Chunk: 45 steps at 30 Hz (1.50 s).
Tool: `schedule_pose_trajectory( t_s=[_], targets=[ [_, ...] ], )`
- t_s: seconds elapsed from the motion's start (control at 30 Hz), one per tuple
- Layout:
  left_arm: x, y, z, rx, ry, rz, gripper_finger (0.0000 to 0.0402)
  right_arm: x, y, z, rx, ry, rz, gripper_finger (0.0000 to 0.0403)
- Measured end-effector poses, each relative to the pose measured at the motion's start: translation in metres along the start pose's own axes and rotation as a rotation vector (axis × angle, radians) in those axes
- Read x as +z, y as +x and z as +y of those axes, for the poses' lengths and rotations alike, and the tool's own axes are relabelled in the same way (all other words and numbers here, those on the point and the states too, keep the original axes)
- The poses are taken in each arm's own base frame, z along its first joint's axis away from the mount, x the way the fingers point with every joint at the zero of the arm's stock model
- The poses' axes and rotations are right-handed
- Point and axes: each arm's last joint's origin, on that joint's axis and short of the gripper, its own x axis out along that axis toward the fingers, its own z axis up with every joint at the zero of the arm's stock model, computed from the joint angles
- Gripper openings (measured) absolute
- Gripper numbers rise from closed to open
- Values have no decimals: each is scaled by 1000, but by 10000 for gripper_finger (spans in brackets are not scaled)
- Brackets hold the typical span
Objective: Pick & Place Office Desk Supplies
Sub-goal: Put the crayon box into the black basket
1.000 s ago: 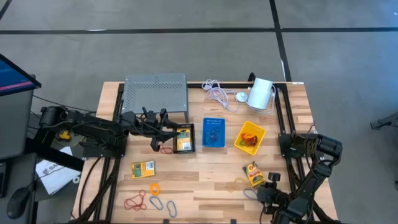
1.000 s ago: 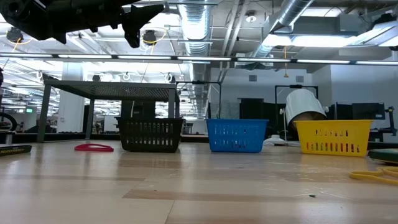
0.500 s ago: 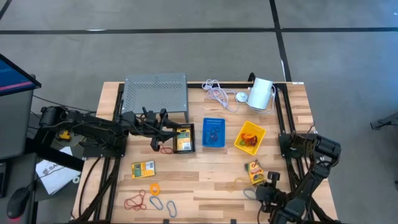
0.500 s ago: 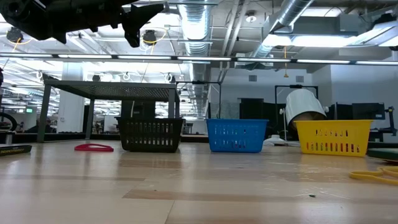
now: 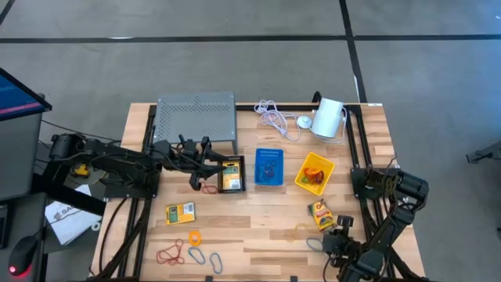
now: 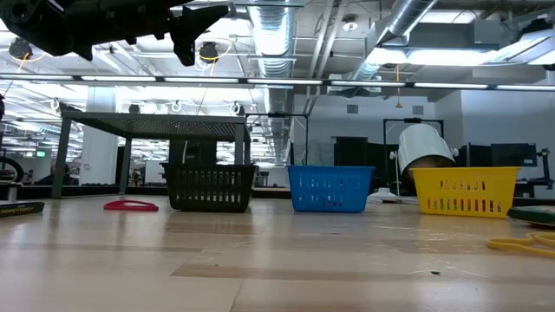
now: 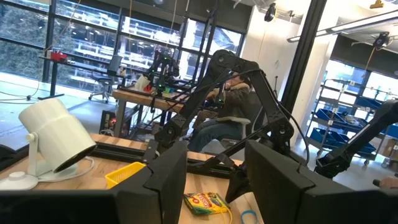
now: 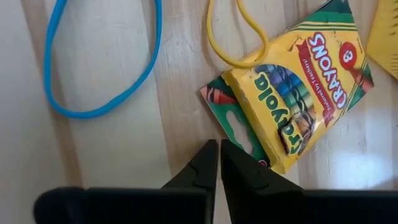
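Reaching for the crayon packet (image 8: 297,81), we find it just ahead of our right gripper (image 8: 219,163), lying diagonally to its pressed-together fingers, empty

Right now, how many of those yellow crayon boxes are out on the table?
3: one crayon box inside the black bin, one on the table's left side, one by the right claw. Others may be hidden.

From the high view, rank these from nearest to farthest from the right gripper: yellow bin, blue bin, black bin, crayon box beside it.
1. Crayon box, right beside the right gripper, near the table's right front.
2. Yellow bin, just behind it on the right.
3. Blue bin, at the middle.
4. Black bin, left of the middle, under the left gripper.
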Motion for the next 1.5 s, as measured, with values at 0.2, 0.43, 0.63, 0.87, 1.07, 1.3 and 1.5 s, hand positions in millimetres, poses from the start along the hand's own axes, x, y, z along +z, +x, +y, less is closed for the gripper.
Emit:
schedule_pose_trajectory(
  t_s=[0.2, 0.43, 0.63, 0.87, 1.07, 1.3, 1.5],
  targets=[
    [0, 0, 0, 0, 0, 0, 158, 2, 0, -2, -2, -3, 25, 71],
    [0, 0, 0, 0, 0, 0, 158, 6, 1, -4, -8, 14, 36, 107],
    [0, 0, 0, -1, 0, 0, 158, 9, 3, -5, -11, -21, 36, 103],
    [0, 0, 0, -1, 0, 0, 158, 9, 7, -7, -20, -29, 18, 86],
    [0, 0, 0, -1, 0, 0, 158, 11, 13, -9, -25, -45, 16, 76],
    [0, 0, 0, -1, 0, 1, 158, 10, 16, -11, -41, -61, -4, 75],
    [0, 0, 0, -1, 0, 1, 158, 11, 17, -11, -50, -62, -16, 75]
  ],
)
